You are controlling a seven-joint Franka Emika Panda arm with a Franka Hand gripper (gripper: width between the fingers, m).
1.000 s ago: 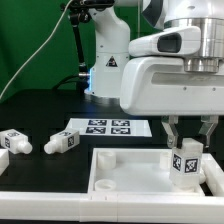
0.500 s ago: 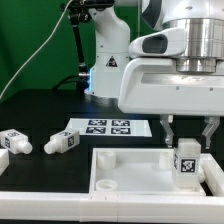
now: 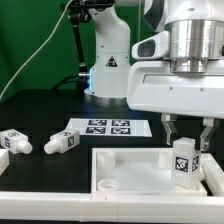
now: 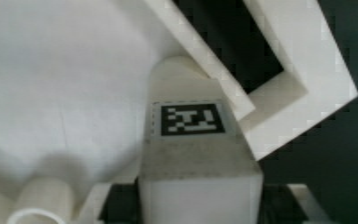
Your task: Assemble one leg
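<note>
My gripper is shut on a white leg with a black-and-white tag on its face. It holds the leg upright over the corner of the large white square panel at the exterior view's right. In the wrist view the leg fills the middle between my dark fingers, with the panel and its raised rim behind it. Whether the leg's lower end touches the panel is hidden. Two more legs lie on the black table at the exterior view's left.
The marker board lies flat on the table behind the panel. The robot's base stands at the back. A white rail runs along the front edge. A round hole shows in the panel's near corner.
The wrist has turned a little with the leg still held; the leg stays over the same corner of the panel and looks about as high and as upright as before.
</note>
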